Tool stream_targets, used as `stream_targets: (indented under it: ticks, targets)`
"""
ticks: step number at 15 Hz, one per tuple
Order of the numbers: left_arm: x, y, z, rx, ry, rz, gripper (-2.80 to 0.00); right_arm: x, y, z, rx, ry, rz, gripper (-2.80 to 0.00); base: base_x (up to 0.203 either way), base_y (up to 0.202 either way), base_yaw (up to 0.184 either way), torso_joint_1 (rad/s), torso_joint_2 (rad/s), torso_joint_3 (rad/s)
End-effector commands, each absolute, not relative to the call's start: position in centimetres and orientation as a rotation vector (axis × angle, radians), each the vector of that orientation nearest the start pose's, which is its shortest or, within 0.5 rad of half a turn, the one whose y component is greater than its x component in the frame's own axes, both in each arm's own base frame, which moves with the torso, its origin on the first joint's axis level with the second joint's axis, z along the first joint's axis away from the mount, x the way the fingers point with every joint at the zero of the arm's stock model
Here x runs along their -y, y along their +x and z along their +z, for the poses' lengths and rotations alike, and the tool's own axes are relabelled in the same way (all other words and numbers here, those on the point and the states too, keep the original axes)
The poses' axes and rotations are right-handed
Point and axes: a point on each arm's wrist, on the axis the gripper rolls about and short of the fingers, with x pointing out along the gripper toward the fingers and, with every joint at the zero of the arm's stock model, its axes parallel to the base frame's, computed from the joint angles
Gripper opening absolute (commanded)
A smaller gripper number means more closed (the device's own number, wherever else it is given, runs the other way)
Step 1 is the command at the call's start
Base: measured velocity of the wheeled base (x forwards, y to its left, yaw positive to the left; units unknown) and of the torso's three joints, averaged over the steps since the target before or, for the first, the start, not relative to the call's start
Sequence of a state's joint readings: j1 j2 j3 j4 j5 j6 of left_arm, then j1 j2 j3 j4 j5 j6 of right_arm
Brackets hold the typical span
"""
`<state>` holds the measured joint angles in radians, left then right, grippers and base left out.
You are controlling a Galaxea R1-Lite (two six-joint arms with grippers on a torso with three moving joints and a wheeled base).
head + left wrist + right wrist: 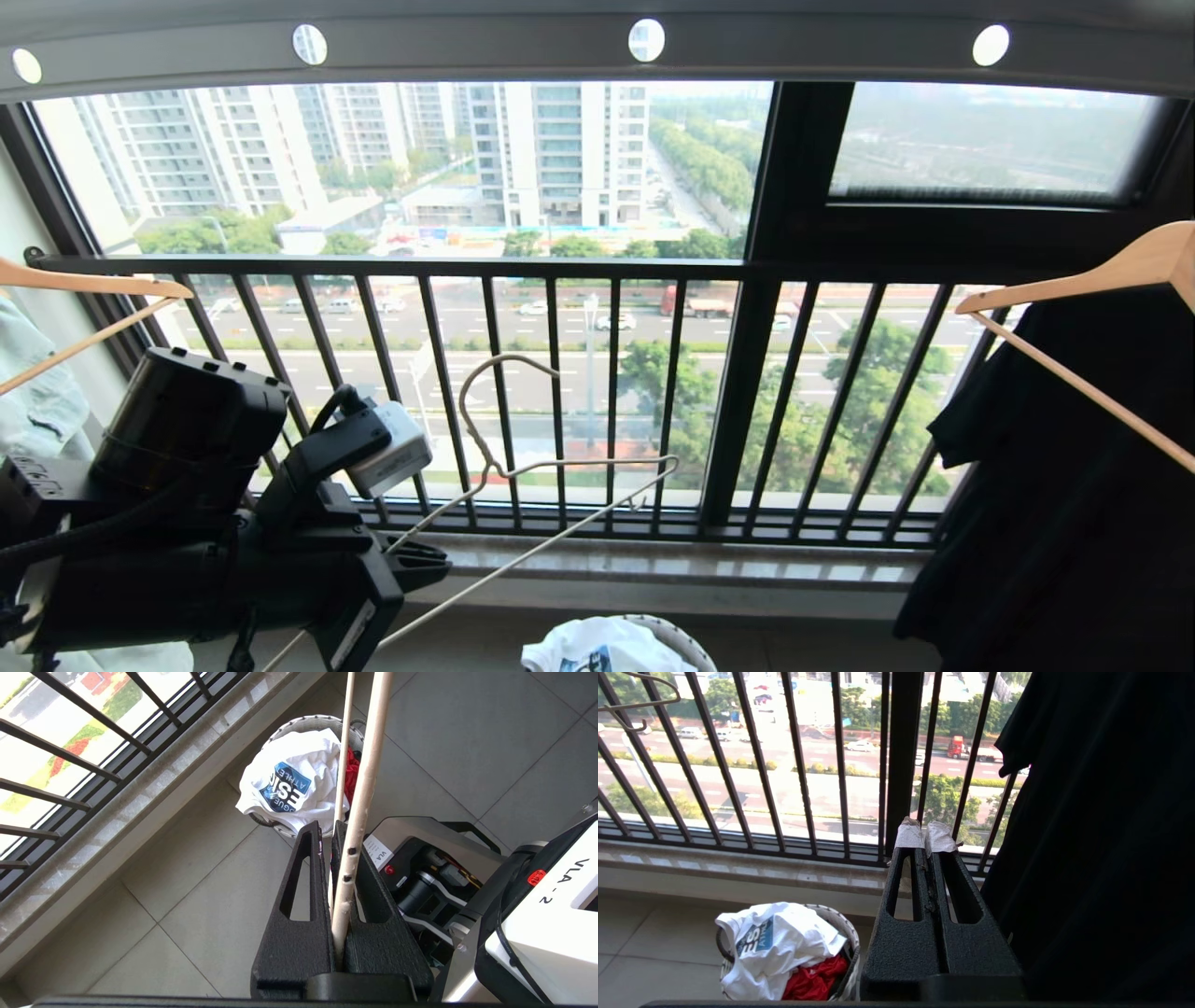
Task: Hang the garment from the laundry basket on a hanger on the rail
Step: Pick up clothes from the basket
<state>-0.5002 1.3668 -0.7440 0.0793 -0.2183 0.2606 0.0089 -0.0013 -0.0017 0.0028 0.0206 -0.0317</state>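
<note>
White T-shirt with the blue picture [292, 784] sits crumpled in the small round white woven basket [299, 722], well below the left fingers [327, 828]. Those fingers pinch the thin cream wire hanger [523, 467]. Right fingers [924, 837] are pressed together, holding nothing. Dressing the hanger and hooking it on the grey holed rail [467, 47] are left.

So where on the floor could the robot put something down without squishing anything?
The grey floor tiles between the window ledge and the laundry basket are bare. Tiles beyond the basket, away from the railing, are bare too. It's crowded at the basket, stuffed with the white T-shirt and a red cloth, and beside the robot's base.
</note>
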Motion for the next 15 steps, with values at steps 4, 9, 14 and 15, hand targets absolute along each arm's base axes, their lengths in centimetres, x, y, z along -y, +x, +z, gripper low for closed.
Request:
stream_targets:
  ticks: [4,9,14,15]
  targets:
    - [10.18,17.60,18.70,-0.619,0.341,-0.780,-2.80,-0.03,-2.29,7.56,-0.001,-0.032,0.031,-2.80,0.000,0.000,0.000,-0.108,0.23,0.128]
    - [10.16,17.58,18.73,-0.617,0.341,-0.778,-2.80,-0.03,-2.29,7.56,-0.001,-0.032,0.031,-2.80,0.000,0.000,0.000,-0.134,0.30,0.157]
    - [10.16,17.58,18.73,-0.617,0.341,-0.779,-2.80,-0.03,-2.29,7.56,-0.001,-0.020,0.031,-2.80,0.000,0.000,0.000,-0.142,0.31,0.170]
    - [10.16,17.59,18.72,-0.618,0.341,-0.778,-2.80,-0.03,-2.29,7.56,-0.001,-0.020,0.031,-2.80,0.000,0.000,0.000,-0.134,0.31,0.163]
